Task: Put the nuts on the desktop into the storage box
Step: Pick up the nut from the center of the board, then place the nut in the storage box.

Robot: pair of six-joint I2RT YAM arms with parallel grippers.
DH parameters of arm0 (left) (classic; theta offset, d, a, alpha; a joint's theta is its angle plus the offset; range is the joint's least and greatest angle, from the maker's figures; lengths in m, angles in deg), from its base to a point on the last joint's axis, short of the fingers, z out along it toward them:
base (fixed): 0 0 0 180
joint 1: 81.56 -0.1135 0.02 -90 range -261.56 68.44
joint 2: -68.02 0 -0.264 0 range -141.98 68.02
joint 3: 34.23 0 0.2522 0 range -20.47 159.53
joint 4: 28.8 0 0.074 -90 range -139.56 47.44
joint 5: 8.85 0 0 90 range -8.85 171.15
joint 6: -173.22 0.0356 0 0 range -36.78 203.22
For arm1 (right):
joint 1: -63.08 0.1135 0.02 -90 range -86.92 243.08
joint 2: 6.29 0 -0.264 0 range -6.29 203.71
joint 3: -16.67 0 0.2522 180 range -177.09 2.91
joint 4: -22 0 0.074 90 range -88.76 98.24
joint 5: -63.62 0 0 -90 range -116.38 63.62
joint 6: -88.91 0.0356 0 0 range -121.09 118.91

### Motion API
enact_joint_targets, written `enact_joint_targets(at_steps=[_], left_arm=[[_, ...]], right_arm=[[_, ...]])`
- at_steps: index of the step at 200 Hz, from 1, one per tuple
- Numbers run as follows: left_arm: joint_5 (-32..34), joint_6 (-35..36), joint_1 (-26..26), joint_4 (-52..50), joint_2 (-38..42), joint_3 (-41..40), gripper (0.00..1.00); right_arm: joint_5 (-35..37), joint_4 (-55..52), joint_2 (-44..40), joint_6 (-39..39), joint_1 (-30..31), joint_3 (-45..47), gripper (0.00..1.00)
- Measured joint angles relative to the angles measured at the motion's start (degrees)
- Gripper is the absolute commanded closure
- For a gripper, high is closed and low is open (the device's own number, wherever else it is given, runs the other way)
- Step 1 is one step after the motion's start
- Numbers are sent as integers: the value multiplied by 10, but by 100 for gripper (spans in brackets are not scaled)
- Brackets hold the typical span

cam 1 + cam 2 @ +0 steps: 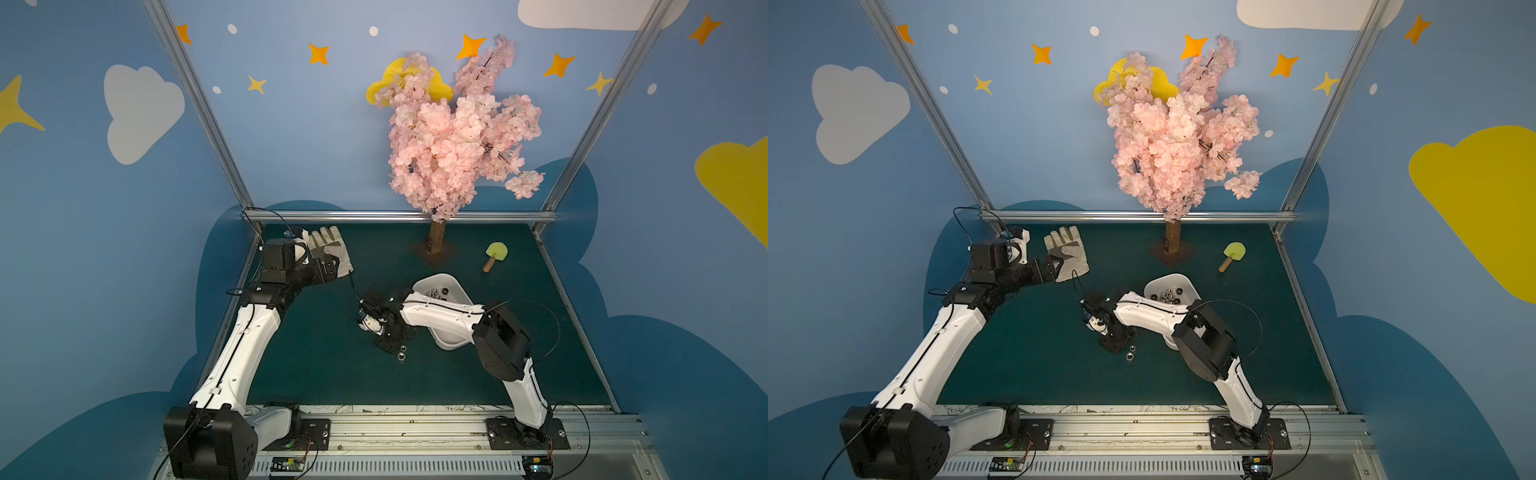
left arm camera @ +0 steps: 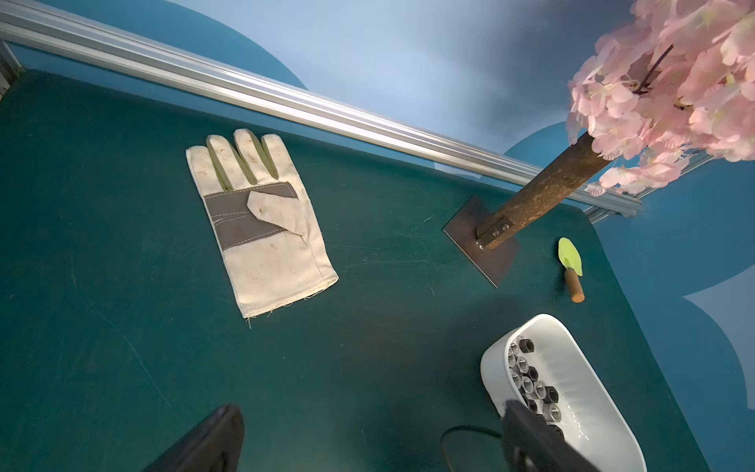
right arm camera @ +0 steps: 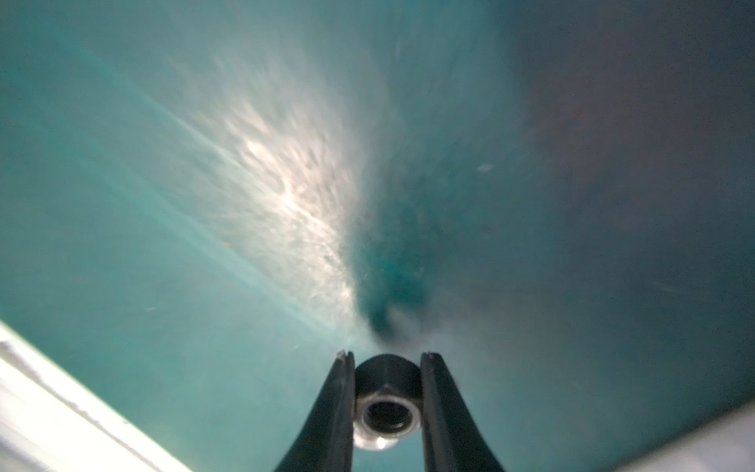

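The right hand point(image 3: 387, 357) is narrowed onto one nut point(image 3: 384, 414). The nut sits between the two fingers near their tips, with both inner faces against its sides and its dark hole turned toward the wrist camera. Past it only the blurred green bench point(image 3: 163, 245) shows, so I cannot tell whether the nut is clear of the surface.

In both top views this hand points down low over the middle of the bench. Two loose nuts point(image 1: 401, 352) lie touching or nearly touching each other on the bench, just beside the hand on its near side. The white box point(image 1: 440, 277) lies at an angle just to the right of the hand, partly under the right forearm. A heap of nuts point(image 2: 531, 386) lies inside it, gathered along the wall nearest the hand.

The left hand point(image 2: 371, 408) is spread wide with nothing between its fingers point(image 2: 212, 437). It hangs above the far left of the bench, over the cuff end of a flat glove point(image 2: 261, 229), well apart from the loose nuts and the box. A pink tree point(image 1: 453, 137) and a small green trowel point(image 2: 570, 265) stand at the far side.
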Motion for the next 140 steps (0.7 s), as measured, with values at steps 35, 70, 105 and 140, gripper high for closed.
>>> enact_joint_targets(at_steps=[35, 70, 105, 140], left_arm=[[-7, -2, 0, -4, -7, 0, 0], [-18, -13, 0, 18, -7, -12, 0], [-39, -17, -1, 26, -15, -19, 0], [-55, -24, -1, 37, -26, -19, 0]], right_arm=[[-4, 0, -53, 27, -41, -71, 87], [-1, -9, -130, 53, -144, -28, 87], [9, -28, -154, 65, -246, 40, 87], [17, -42, -131, 64, -304, 59, 86]])
